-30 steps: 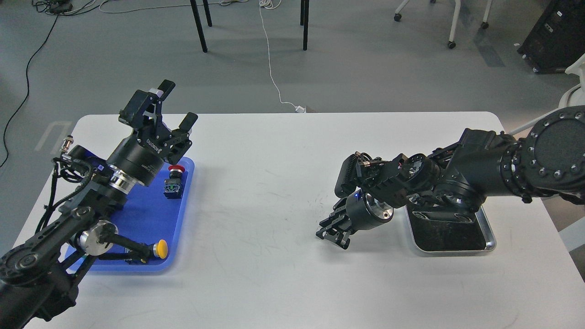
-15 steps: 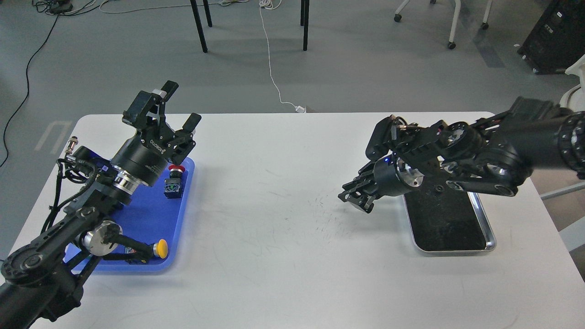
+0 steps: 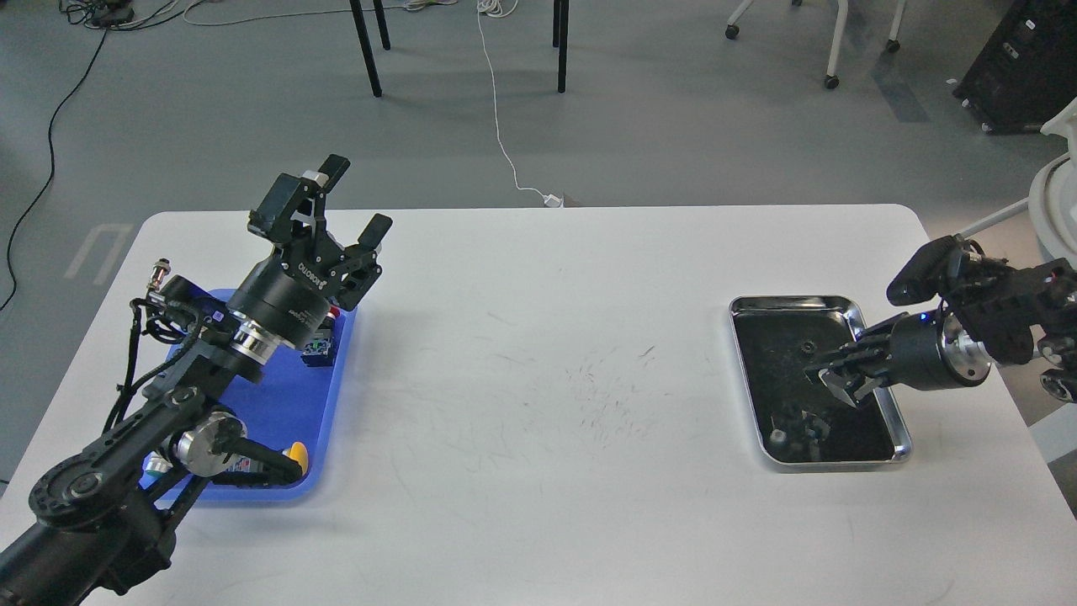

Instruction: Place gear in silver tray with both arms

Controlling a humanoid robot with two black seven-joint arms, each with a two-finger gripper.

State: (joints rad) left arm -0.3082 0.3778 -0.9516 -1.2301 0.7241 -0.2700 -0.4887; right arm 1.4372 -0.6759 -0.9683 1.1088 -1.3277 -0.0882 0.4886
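The silver tray (image 3: 851,309) lies on the right part of the white table. A small dark gear (image 3: 806,345) lies on its dark bottom near the far end. My right gripper (image 3: 829,380) comes in from the right edge and hangs low over the tray's middle. Its jaws are slightly apart and hold another small dark gear, and it is just in front of the gear on the tray, apart from it. My left gripper (image 3: 353,198) is raised above the table's far left, wide open and empty, with one fingertip (image 3: 336,165) pointing up.
A blue plastic tray (image 3: 286,396) lies under my left arm, holding a blue switch block (image 3: 321,345) and a yellow-capped button (image 3: 294,455). Dark shapes (image 3: 795,433) show in the silver tray's near end; I cannot tell if they are parts or reflections.
My right arm has swung from left of the silver tray back to the right, uncovering the tray; its gripper now points over it. My left arm has shifted slightly right.
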